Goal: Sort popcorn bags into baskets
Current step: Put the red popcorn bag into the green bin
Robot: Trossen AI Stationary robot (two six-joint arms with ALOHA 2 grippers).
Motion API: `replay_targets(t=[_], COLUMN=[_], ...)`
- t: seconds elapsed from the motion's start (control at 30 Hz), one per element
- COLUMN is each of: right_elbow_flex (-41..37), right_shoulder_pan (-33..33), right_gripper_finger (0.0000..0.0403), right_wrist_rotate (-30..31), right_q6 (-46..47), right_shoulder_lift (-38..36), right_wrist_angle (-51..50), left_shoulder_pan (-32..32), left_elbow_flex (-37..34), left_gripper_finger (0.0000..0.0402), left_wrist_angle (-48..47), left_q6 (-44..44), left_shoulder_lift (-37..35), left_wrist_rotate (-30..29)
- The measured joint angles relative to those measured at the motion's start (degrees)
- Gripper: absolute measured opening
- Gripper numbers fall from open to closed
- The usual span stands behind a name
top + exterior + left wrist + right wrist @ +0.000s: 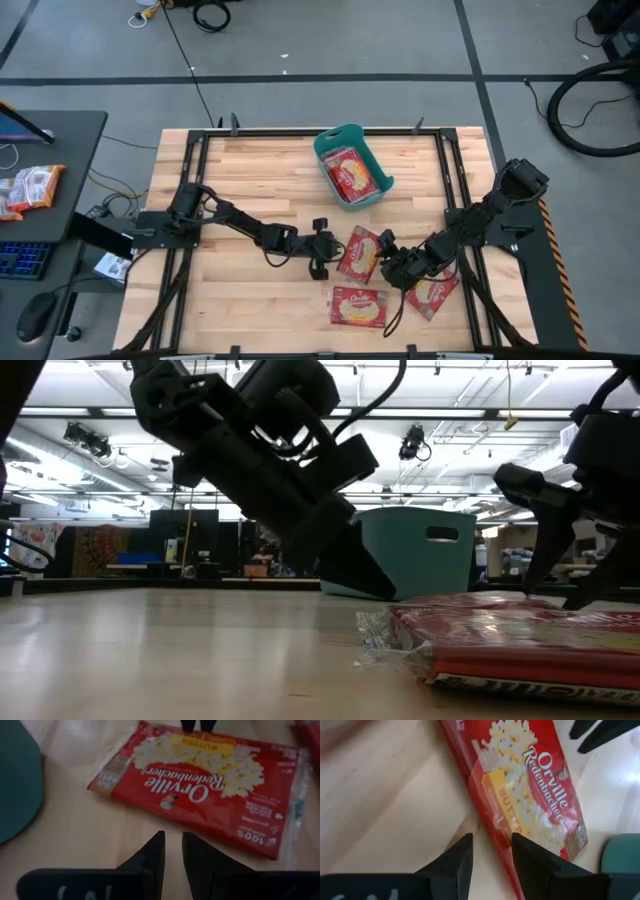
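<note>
3 popcorn bags (359,254) lie loose on the bench near the teal basket (381,188). Left hand (322,255) is nearly closed and empty; right hand (391,262) straddles the middle bag's edge, part open. It should probably pinch that edge squarely before lifting.

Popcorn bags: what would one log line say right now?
teal tub: holds bags | three popcorn bags on table | left gripper, right gripper: flank middle bag, fingers parted, holding nothing
</note>
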Motion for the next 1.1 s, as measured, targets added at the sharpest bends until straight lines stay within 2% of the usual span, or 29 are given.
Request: replay_targets(t=[0.37, 0.53, 0.67, 0.83, 1.1], right_elbow_flex=[-1.5, -1.5, -1.5, -1.2, -1.3], right_shoulder_pan=[-1.5, -3.9, -4.7, -4.5, -4.6], right_gripper_finger=[0.0139, 0.0139, 0.0133, 0.0126, 0.0112], right_wrist_rotate=[-0.4, -4.0, -8.3, -5.9, -3.8], right_q6=[-9.1, -11.1, -11.8, -12.8, -14.5], right_shoulder_lift=[0.0, 0.4, 3.6, 7.5, 8.1], right_wrist_angle=[9.4, 10.7, 15.8, 20.0, 23.2], left_shoulder_pan=[0.1, 0.0, 0.1, 0.0, 0.0], left_elbow_flex=[-0.1, -0.1, -0.1, -0.1, -0.1], left_gripper_finger=[0.0071, 0.0071, 0.0071, 0.0071, 0.0071], left_wrist_angle=[4.6, 5.3, 5.6, 5.4, 5.2], left_q6=[0.1, 0.1, 0.1, 0.1, 0.1], left_shoulder_lift=[3.1, 3.1, 3.1, 3.1, 3.1], left_wrist_rotate=[0.1, 0.0, 1.6, 1.6, 1.7])
